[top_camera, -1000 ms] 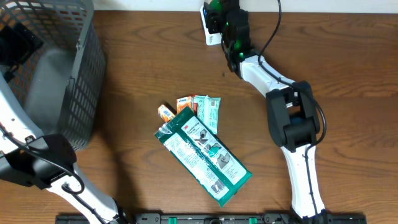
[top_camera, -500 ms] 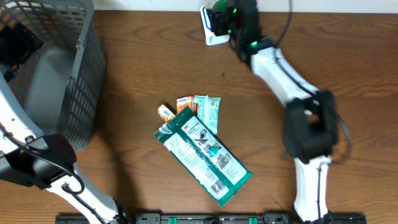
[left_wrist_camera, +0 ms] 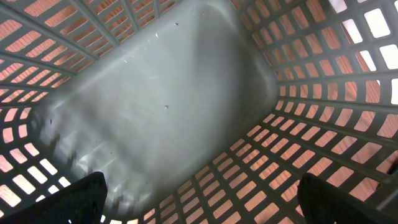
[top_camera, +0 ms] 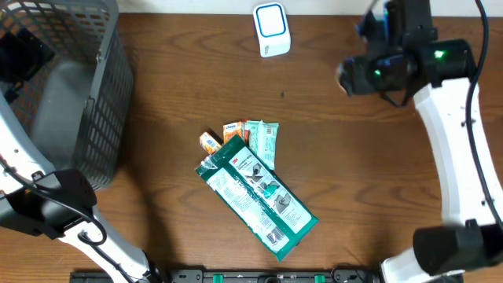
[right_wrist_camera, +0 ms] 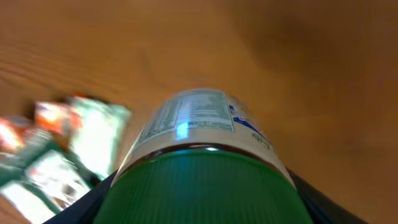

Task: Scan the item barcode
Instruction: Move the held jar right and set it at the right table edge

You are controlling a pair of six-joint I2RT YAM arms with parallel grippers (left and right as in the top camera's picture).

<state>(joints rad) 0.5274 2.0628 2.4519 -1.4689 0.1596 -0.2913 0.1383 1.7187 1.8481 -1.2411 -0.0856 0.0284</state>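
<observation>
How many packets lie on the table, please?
4: one large green packet, and three small ones at its upper end: orange packet, orange-white packet, teal packet. More may hide beneath.

bottle (right_wrist_camera: 193, 121) lettering blurred, lower part cut off by edge; packets (right_wrist_camera: 87, 137) blurred.

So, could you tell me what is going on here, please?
The right gripper holds a green-capped bottle above the table's far right, well clear of the white scanner at the far edge. The left gripper hangs open and empty inside the grey basket. A pile of packets lies mid-table, untouched.
</observation>
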